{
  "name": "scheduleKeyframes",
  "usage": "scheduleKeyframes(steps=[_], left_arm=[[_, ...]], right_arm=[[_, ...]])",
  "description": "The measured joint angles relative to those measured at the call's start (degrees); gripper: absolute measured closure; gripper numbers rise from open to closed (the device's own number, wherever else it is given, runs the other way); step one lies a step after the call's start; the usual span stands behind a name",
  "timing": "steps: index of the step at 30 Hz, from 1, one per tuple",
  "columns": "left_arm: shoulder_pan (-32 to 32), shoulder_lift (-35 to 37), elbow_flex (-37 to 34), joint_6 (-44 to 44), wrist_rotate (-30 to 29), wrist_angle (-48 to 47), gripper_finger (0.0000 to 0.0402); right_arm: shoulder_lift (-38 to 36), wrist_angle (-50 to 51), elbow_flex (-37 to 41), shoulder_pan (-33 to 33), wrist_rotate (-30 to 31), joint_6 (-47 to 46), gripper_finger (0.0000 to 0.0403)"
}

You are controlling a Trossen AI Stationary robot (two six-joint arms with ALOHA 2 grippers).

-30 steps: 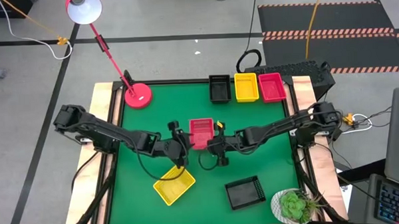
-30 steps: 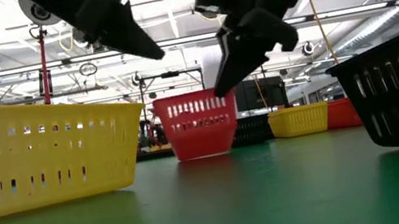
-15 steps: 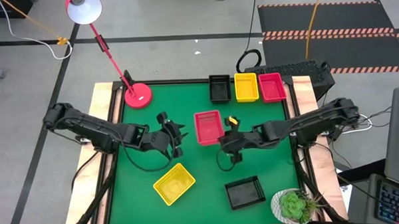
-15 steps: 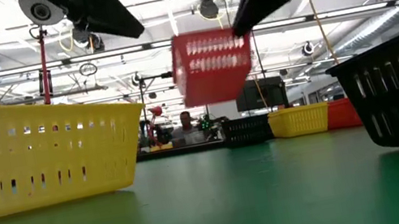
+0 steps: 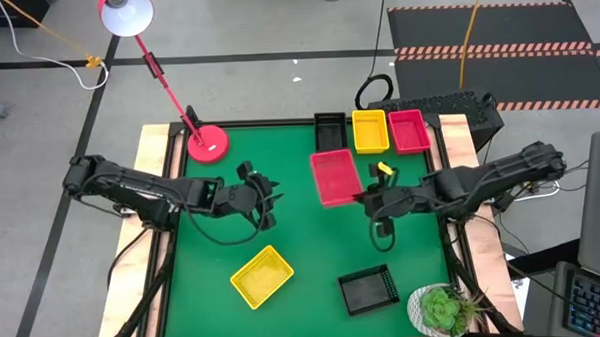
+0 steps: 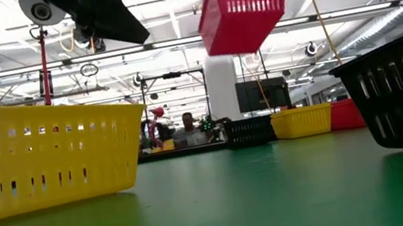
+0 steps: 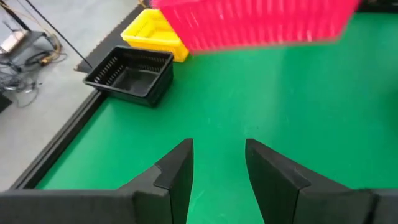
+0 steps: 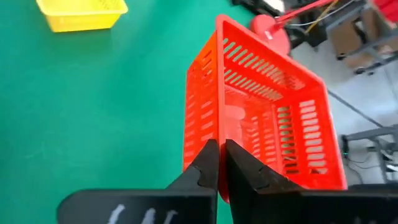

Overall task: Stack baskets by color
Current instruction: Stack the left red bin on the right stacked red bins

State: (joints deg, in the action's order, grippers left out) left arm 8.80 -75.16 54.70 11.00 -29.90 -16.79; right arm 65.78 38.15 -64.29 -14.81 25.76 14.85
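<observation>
Gripping red basket (image 5: pixel 335 176) aloft: right fingers (image 8: pixel 217 163); left fingers (image 7: pixel 180 171) parted, empty.

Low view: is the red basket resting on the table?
No, the red basket hangs tilted in the air, well above the green table.

two dark jointed arms with black cable loops; the right arm (image 5: pixel 481 182) carries a yellow tag.

high: overhead, down | low: table-level | wrists: close | shared: red basket (image 5: pixel 335 176)
</observation>
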Motion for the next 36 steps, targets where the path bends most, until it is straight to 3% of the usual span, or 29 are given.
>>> scheduleKeyframes(steps=[13, 24, 36], left_arm=[[-5.81, 0.31, 0.00, -3.02, 15.16, 0.55, 0.0254], [-7.55, 0.31, 0.00, -2.95, 15.38, 0.05, 0.0254], [-7.50, 0.31, 0.00, -3.08, 15.51, 0.04, 0.0254]], right_arm=[[-6.71, 13.51, -3.35, 0.25, 6.24, 2.33, 0.0400], [-14.17, 21.03, -3.69, 2.94, 13.49, 3.82, 0.0399], [-20.41, 26.47, -3.69, 16.35, 13.14, 9.02, 0.0399]])
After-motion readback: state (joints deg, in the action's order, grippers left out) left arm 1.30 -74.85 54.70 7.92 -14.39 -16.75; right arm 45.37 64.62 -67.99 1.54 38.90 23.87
